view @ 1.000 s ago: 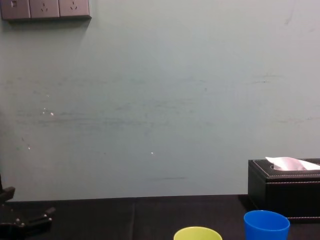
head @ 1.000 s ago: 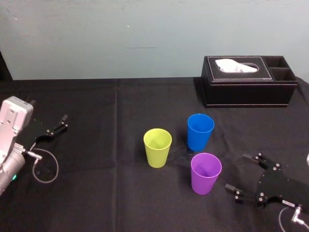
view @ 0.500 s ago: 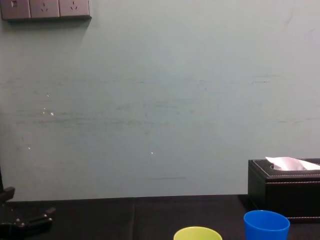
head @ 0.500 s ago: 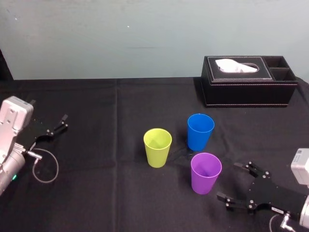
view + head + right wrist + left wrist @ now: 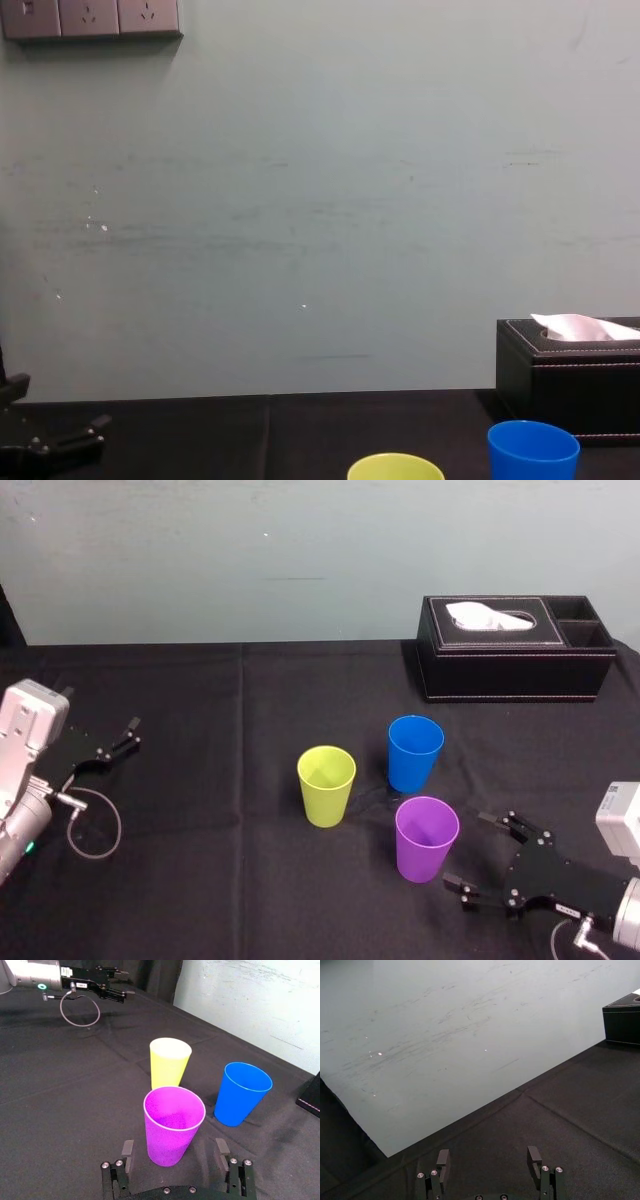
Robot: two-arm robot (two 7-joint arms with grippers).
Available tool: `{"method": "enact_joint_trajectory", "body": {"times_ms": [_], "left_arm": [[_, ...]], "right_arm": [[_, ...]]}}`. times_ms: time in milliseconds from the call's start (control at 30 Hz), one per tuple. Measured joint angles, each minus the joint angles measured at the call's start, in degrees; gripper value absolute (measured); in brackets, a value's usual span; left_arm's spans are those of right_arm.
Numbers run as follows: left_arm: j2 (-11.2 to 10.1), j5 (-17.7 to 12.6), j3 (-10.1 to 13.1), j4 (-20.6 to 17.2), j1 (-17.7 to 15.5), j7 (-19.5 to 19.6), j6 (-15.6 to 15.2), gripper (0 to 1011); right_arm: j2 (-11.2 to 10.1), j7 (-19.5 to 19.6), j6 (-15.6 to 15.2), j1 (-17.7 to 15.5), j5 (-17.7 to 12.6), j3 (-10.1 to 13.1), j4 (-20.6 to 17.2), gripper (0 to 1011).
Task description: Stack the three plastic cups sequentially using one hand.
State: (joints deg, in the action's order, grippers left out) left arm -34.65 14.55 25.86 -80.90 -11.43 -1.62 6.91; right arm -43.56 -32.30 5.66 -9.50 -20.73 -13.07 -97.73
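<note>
Head view: right gripper (image 5: 470,851), spread wide, sits just right of the upright purple cup (image 5: 427,838); left gripper (image 5: 132,732), fingers parted, far off.

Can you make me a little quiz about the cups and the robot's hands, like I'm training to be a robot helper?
1. True or false: the purple cup, blue cup and yellow-green cup are already stacked.
2. Which cup is nearest the open right gripper? A. blue B. purple C. yellow-green
3. Fill the gap: the left gripper, parked far left above the table, has its fingers ___.
Key: 1 false, all three stand apart; 2 B; 3 open.
</note>
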Motion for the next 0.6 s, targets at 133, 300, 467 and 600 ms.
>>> {"method": "enact_joint_trajectory", "body": {"times_ms": [133, 300, 467, 600], "left_arm": [[0.00, 0.00, 0.00, 0.00, 0.00, 0.00, 0.00, 1010], [0.00, 0.00, 0.00, 0.00, 0.00, 0.00, 0.00, 1010], [0.00, 0.00, 0.00, 0.00, 0.00, 0.00, 0.00, 1010], [0.00, 0.00, 0.00, 0.00, 0.00, 0.00, 0.00, 1010]], "right_arm": [[0.39, -0.12, -0.24, 0.41, 0.18, -0.09, 0.32, 1003], [1.00, -0.20, -0.56, 1.08, 0.49, -0.48, 0.97, 1003], [1.60, -0.20, -0.93, 1.85, 0.71, -0.88, 1.55, 1003], [1.98, -0.24, -1.20, 2.52, 0.80, -1.22, 1.85, 1003]]}}
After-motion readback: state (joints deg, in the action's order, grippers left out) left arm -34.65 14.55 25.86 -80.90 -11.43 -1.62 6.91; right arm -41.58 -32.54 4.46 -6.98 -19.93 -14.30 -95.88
